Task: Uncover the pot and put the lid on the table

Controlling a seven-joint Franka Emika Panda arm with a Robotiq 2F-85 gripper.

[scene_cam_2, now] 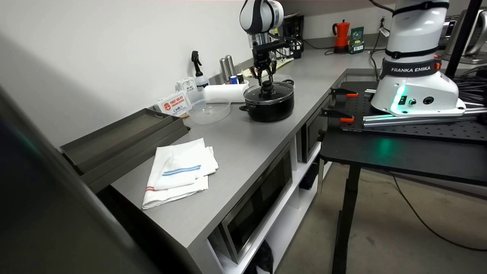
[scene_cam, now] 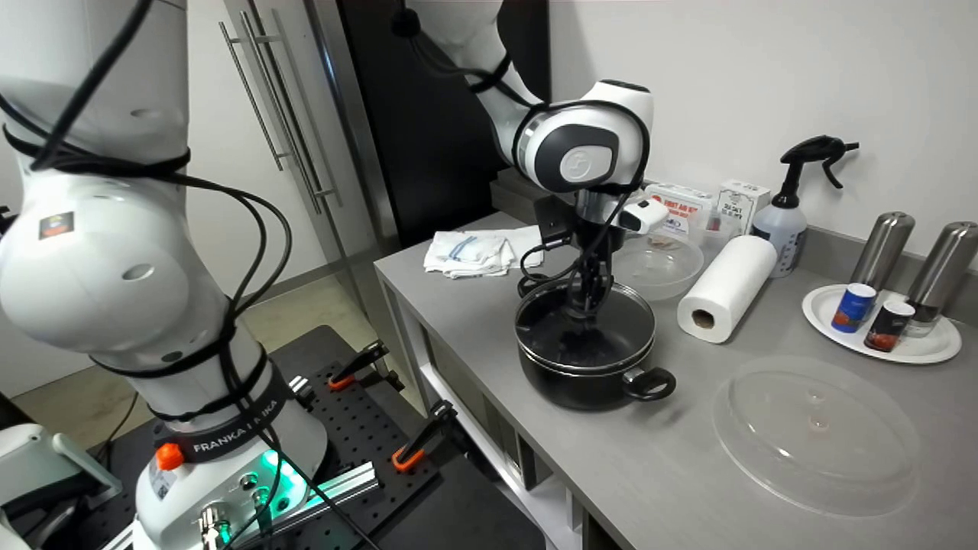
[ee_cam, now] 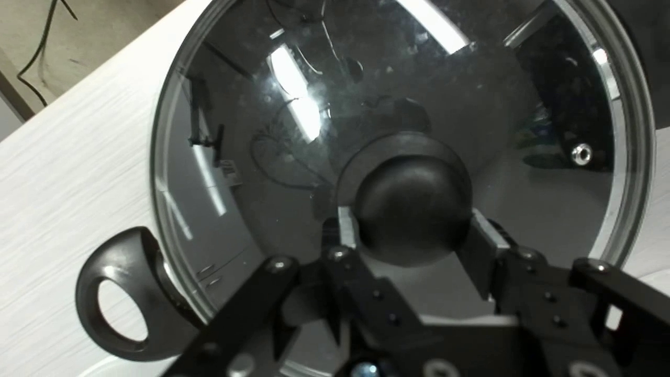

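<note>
In the middle of the wrist view, right between the two fingers [ee_cam: 347,226] of the black gripper [ee_cam: 417,230], the round black knob [ee_cam: 413,193] of the lid [ee_cam: 303,173]. Closed in only part way, with a jaw touching each side of the knob, and holding on to it. Just below, the see-through lid, over the top of the black pot [scene_cam: 573,388], near the middle in both exterior views. A knob pointing up, under fingers pointing down. A round pot, upright on the light grey table [scene_cam: 649,458], longest from handle to handle: a slant from upper left to lower right in an exterior view, with a loop handle [scene_cam: 657,374] poking out on the lower right. On the right side there too, a roll of paper towels [scene_cam: 730,286] on its side, a spray bottle [scene_cam: 787,221], a white plate [scene_cam: 936,348] with shakers [scene_cam: 853,307], and a big clear cover [scene_cam: 817,443]. At the lower left in an exterior view, folded white towels [scene_cam_2: 182,167], beside grey trays [scene_cam_2: 129,129]. Past the trays, a white wall [scene_cam_2: 133,49]; on the right, the white robot base [scene_cam_2: 414,89] on a black bench [scene_cam_2: 430,156], above a tan floor [scene_cam_2: 403,220].
</note>
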